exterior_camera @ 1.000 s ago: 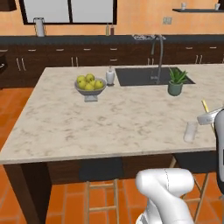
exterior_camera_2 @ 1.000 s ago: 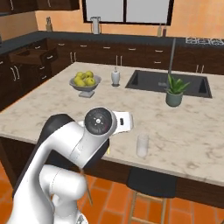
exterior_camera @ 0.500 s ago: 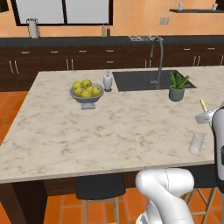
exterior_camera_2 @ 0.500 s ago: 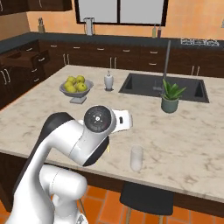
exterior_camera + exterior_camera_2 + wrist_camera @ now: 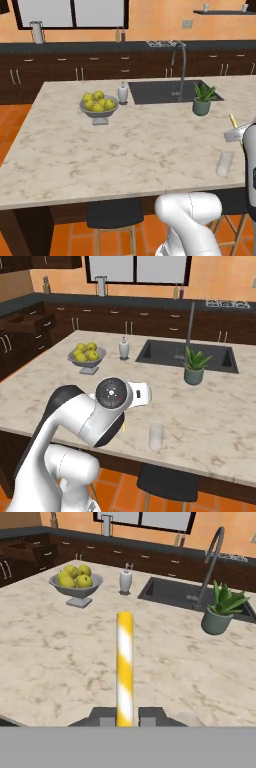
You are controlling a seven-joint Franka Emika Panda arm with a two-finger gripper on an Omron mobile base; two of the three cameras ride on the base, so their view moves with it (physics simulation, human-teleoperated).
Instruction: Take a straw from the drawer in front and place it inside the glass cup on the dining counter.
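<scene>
The marbled counter (image 5: 60, 391) spreads ahead, the cup (image 5: 156, 436) standing near its front edge. The fingers (image 5: 125, 716) are clamped on the striped straw (image 5: 124, 667), carrying it over. Next: line it up above the cup and lower.

Base has driven, so both base views shifted: the dining counter (image 5: 125, 150) now sits closer and larger in frame, more a camera move than any object moving. Glass cup (image 5: 156, 436) reads further right and lower in the left base view, further left and lower in the right base view. Stool under the counter edge shows lower in the left base view.
</scene>
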